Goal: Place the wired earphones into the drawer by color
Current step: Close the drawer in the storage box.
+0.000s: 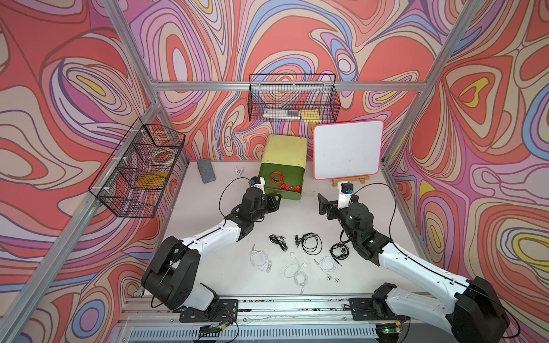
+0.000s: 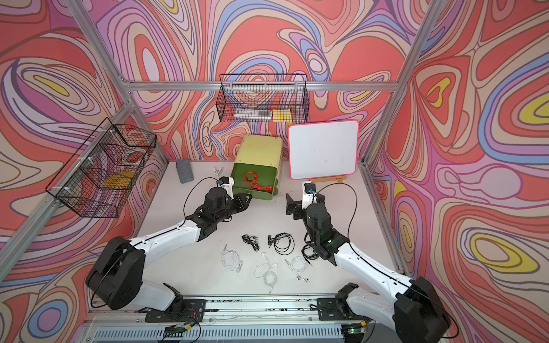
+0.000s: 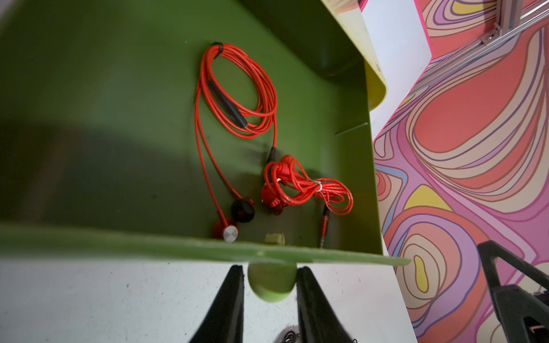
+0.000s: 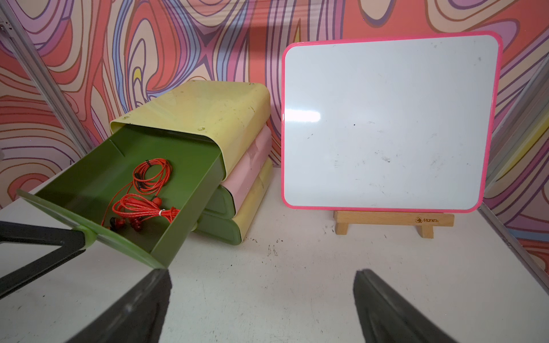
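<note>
Black left hand (image 3: 270, 268) reaches forward, pinching the drawer (image 3: 118, 118) by its knob (image 3: 271, 286); right hand (image 4: 263, 272) hovers spread.

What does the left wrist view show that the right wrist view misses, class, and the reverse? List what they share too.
Left wrist only: a silver-backed earbud and a red jack plug. Right wrist only: the whiteboard's wooden easel, and the two closed lower drawers. Both: the left pincer at the round knob, the whiteboard, and the open top drawer holding two red earphone sets.
</note>
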You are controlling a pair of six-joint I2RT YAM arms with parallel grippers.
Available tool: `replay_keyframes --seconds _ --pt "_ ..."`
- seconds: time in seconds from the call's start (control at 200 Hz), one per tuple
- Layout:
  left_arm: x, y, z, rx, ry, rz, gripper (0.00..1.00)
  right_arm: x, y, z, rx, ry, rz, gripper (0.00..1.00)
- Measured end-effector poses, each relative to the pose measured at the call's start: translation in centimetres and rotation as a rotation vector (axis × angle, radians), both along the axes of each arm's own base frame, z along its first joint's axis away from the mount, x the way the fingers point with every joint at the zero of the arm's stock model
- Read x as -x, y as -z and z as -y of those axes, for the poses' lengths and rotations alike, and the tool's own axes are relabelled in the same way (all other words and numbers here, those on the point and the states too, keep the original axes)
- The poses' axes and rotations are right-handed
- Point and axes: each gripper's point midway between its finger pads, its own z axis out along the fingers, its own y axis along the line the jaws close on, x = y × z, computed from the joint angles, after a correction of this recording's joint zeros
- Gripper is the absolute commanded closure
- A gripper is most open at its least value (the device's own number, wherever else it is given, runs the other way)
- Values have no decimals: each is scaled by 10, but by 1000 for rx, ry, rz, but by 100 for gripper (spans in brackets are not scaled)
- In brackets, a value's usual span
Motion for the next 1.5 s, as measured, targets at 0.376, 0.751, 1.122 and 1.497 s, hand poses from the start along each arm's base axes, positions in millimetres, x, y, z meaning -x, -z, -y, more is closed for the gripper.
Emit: replay_keyframes --seconds 0.376,0.751,1.122,1.497 --pt "-1 0 3 2 6 1 79 0 0 0 0 0 0 2" --pt "-2 -4 3 -1 6 -3 79 0 0 0 -1 0 1 2" --pt "-4 -17 3 -4 -1 7 78 1 -3 1 -4 0 7 2" --pt "-11 -32 3 -22 -7 32 78 4 -10 2 -16 0 24 2"
